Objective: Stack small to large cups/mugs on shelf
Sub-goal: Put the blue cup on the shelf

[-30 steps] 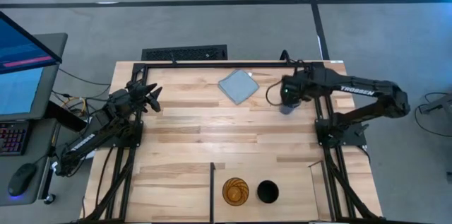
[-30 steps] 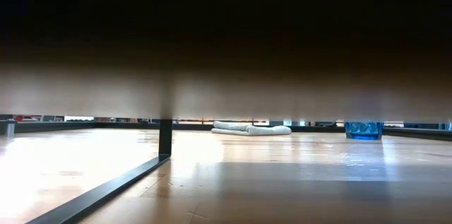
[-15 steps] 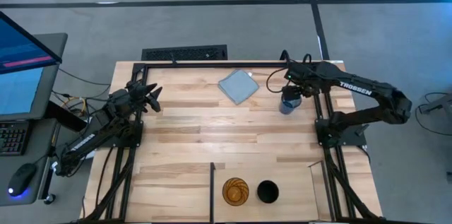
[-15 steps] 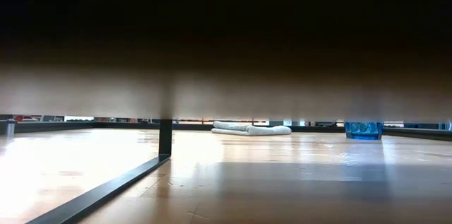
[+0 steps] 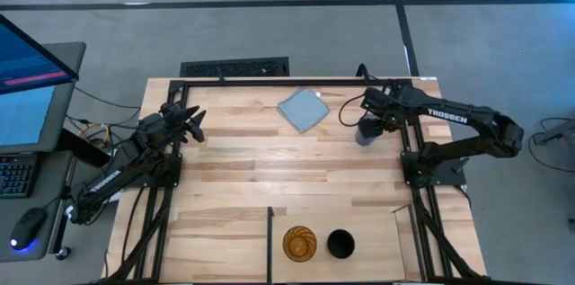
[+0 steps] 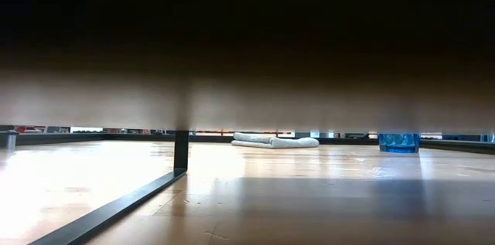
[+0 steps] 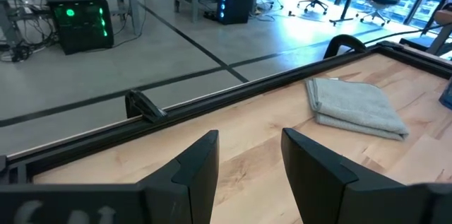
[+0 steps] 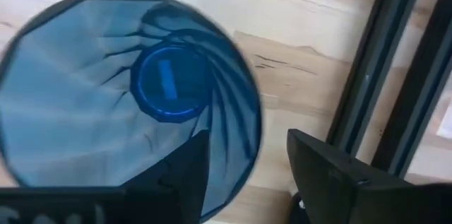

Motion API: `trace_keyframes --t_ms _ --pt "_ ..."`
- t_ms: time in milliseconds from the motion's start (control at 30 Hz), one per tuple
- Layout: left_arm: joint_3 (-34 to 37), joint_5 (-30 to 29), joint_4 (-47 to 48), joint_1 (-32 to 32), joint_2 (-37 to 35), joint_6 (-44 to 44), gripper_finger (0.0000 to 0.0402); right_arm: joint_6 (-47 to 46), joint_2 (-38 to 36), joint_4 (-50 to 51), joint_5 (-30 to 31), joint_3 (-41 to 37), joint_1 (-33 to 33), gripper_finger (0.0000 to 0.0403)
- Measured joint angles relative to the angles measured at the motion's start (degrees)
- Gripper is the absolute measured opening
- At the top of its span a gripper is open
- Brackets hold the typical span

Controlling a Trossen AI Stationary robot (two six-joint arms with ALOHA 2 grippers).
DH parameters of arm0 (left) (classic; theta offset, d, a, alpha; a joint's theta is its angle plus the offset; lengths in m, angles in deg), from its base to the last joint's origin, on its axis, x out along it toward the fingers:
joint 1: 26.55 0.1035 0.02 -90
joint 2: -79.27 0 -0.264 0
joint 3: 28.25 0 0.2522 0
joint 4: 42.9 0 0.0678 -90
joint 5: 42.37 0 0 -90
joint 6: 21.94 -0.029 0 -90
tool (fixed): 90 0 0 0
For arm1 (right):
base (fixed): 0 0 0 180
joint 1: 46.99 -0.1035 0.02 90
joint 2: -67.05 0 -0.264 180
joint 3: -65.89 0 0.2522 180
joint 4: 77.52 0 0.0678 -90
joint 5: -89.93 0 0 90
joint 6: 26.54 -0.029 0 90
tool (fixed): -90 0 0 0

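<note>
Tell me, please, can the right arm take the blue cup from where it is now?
Probably yes. The right tool hangs directly over the blue cup, one finger over the cup's inside and one outside its rim, and nothing stands between them.

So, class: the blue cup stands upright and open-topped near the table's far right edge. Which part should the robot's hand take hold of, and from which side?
Probably the rim wall, from straight above. The blue cup stands upright with its mouth open, so one finger can go inside and one outside. The right hand is already above it with fingers apart, straddling the rim. The frame rail runs close beside it, so a sideways approach looks cramped.
</note>
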Motion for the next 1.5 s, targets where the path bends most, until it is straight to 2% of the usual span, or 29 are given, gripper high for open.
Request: trace_keyframes --t_ms 233,367,467,667,733,933,1167,1333,1500 --pt "0.0 0.0 0.1 0.0 0.0 0.0 0.0146 0.5 0.0 -2.0 0.5 0.0 -1.6 0.0204" --pt "0.0 0.0 0.3 0.0 0.0 0.0 0.0146 0.2 0.0 -2.8 1.6 0.0 -1.7 0.0181" --pt "0.0 0.0 0.3 0.0 0.0 0.0 0.0146 0.1 0.0 -2.8 1.7 0.0 -1.6 0.0145" --pt "0.0 0.0 0.3 0.0 0.0 0.0 0.0146 0.5 0.0 -2.9 1.7 0.2 -1.6 0.0039" --pt "0.0 0.0 0.3 0.0 0.0 0.0 0.0146 1.1 -0.2 -3.4 1.3 0.5 -1.6 0.0016" --pt "0.0 0.0 0.5 0.0 0.0 0.2 0.0146 2.1 0.0 -1.3 0.1 2.0 -2.7 0.0013" --pt "0.0 0.0 1.0 0.0 0.0 1.0 0.0146 0.8 0.1 14.5 -0.2 12.5 -7.8 0.0013" --pt "0.0 0.1 1.0 0.0 0.0 1.0 0.0146 -8.3 0.1 22.6 -0.9 21.4 -15.5 0.0011" --pt "0.0 0.1 1.0 0.0 0.0 1.0 0.0146 -19.3 -0.6 23.0 -2.3 28.3 -26.8 0.0011"
